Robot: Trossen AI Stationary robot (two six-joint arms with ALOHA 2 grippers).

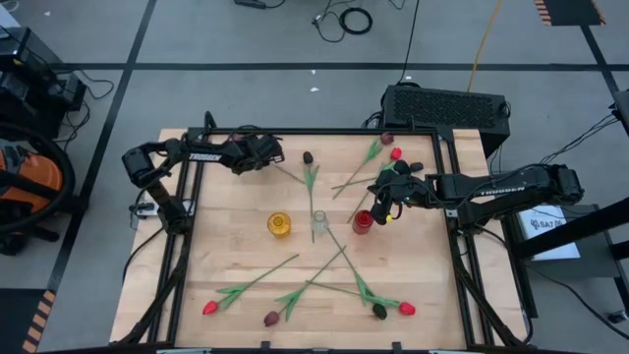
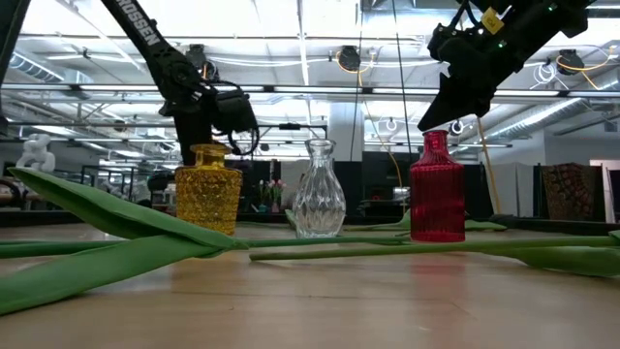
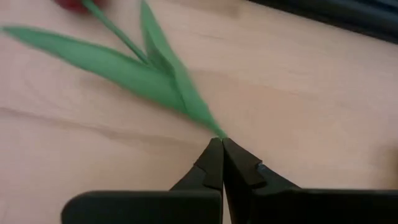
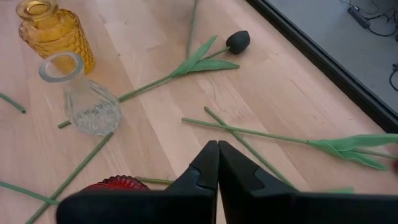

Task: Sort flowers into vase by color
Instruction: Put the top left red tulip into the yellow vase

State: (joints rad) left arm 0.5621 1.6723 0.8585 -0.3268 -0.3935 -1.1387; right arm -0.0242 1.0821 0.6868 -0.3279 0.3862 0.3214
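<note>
This is a robotics lab or test hall — not a home. The wooden table [image 1: 246, 246] sits inside a black metal frame [image 1: 182, 251] on a grey floor crossed by dark tape lines [image 1: 138, 44], with loose cables [image 1: 344, 20] trailing about. The low view shows a high ceiling with bright strip lights [image 2: 291, 63] and overhead beams; farther back stand what may be equipment racks — too dim to tell.

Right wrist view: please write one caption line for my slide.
Shut right gripper above the red vase, beside clear vase and yellow vase.
</note>
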